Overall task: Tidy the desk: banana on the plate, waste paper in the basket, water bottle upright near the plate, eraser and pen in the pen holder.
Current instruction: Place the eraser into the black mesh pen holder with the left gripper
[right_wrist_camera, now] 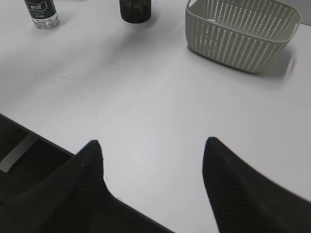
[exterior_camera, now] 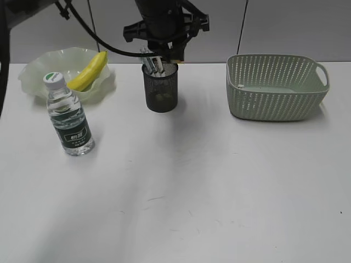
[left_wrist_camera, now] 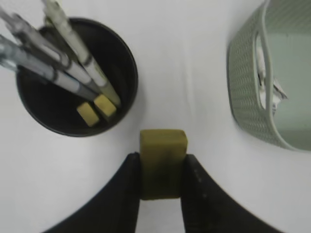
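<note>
Looking along the desk (exterior_camera: 181,208), the exterior view shows the banana (exterior_camera: 89,72) lying in the plate (exterior_camera: 41,68) at far left, the water bottle (exterior_camera: 68,115) standing upright just in front of that plate, the pen holder (exterior_camera: 160,86) at far centre with pens in it, and the basket (exterior_camera: 277,86) at far right. The left arm hangs over the pen holder, but its fingers are mostly lost against the dark arm body there.

The left wrist view fills that gap: the left gripper (left_wrist_camera: 161,182) has its two black fingers (left_wrist_camera: 127,194) clenched on the sides of an olive-yellow eraser (left_wrist_camera: 162,155), held above bare desk just beside the pen holder's rim, not over its mouth. Looking down into the cup, this view also shows the pens (left_wrist_camera: 73,58) leaning to one side and two small yellowish pieces on the bottom. At its right edge the waste paper (left_wrist_camera: 267,82) lies inside the basket, hardly visible from the exterior.

The right wrist view shows the right gripper (right_wrist_camera: 153,160) with fingers spread wide and grasping nothing, over the near desk edge, well apart from the bottle, holder and basket.
</note>
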